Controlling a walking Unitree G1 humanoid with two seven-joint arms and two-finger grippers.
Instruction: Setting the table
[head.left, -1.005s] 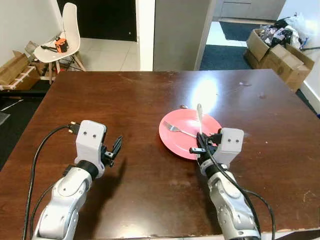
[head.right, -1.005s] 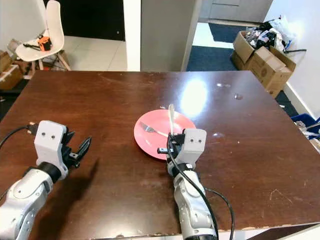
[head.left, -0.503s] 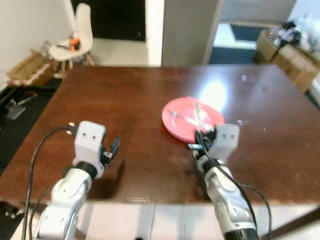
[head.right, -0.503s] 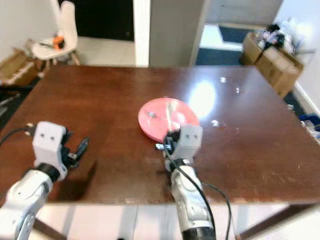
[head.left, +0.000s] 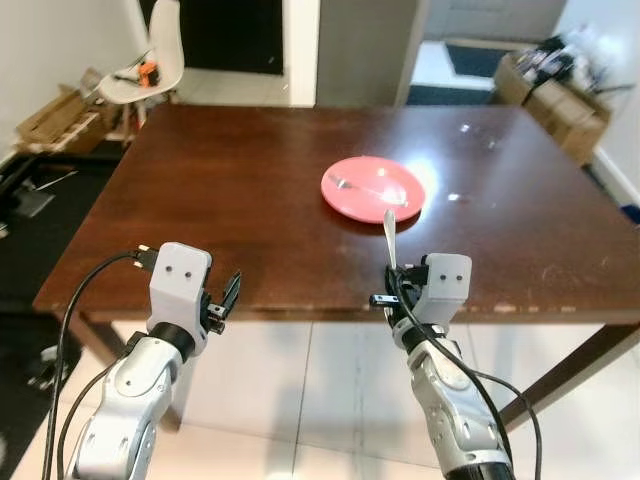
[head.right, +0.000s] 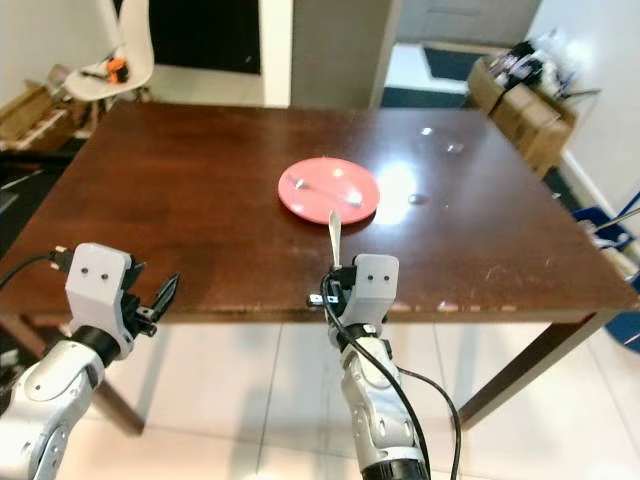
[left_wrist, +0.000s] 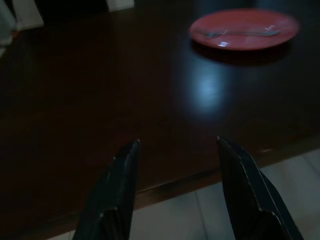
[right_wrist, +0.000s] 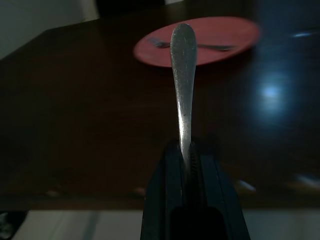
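Spoon (head.left: 389, 238) pinched upright in my right hand (head.left: 390, 292), at the surface (head.left: 230, 200) edge.
Left hand (head.left: 226, 298) spread (holding nothing); plate (head.left: 372, 188) with fork (head.left: 365, 188) sits well beyond.

Red plate (head.left: 372, 187), dark brown table (head.left: 220, 190), silver spoon (right_wrist: 183, 75).

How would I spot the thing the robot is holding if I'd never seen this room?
Find the dark brown table with a red plate. At its near edge, the right gripper clamps a silver utensil upright, while a fork lies flat on the plate.
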